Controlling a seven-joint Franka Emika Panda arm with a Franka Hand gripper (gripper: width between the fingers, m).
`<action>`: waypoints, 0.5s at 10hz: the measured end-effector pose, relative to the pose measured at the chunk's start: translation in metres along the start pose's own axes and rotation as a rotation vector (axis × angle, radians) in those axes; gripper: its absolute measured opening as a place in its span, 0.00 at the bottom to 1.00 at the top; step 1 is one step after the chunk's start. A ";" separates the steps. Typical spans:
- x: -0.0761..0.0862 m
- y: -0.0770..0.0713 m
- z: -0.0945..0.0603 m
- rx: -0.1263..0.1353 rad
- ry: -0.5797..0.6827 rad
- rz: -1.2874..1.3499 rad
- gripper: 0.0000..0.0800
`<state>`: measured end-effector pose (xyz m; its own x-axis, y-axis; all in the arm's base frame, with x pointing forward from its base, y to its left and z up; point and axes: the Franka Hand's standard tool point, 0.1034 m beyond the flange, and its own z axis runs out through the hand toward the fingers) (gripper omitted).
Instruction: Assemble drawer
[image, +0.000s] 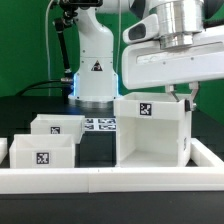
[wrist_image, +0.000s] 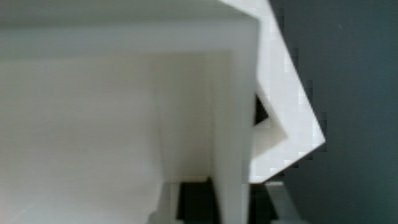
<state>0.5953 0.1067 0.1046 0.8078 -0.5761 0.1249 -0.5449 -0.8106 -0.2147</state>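
Standing on the dark counter, the drawer's tall boxy casing fills the exterior view's right half. Its open face is turned toward the camera, and a black-and-white tag sits on its upper front band. The two open-top trays lie well apart from it, toward the exterior view's left. The rear tray sits farther back, and the nearer tray sits just in front of it, slightly more to the left; each shows a square tag on its front wall. Between the rear tray and the casing, the marker board lies flat on the counter in front of the robot base. A long low white rail runs along the front edge of the scene and turns back along the exterior view's right side, close beside the casing.

The arm reaches down from above, and the gripper meets the casing's top edge on the exterior view's right. Only the fingertips are hidden there.

In the wrist view the casing is very close, its pale inside surface taking up most of the picture, with dark counter beyond its edge. A thin white wall runs through the gripper, with one dark finger on either side of it. The fingers are pressing that wall between them.
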 end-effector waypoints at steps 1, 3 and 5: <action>0.003 0.000 -0.001 0.002 0.004 0.072 0.05; 0.007 0.001 -0.001 0.008 0.013 0.146 0.05; 0.011 0.002 -0.003 0.019 0.018 0.244 0.06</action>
<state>0.6020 0.0984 0.1082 0.6487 -0.7563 0.0845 -0.7188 -0.6454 -0.2583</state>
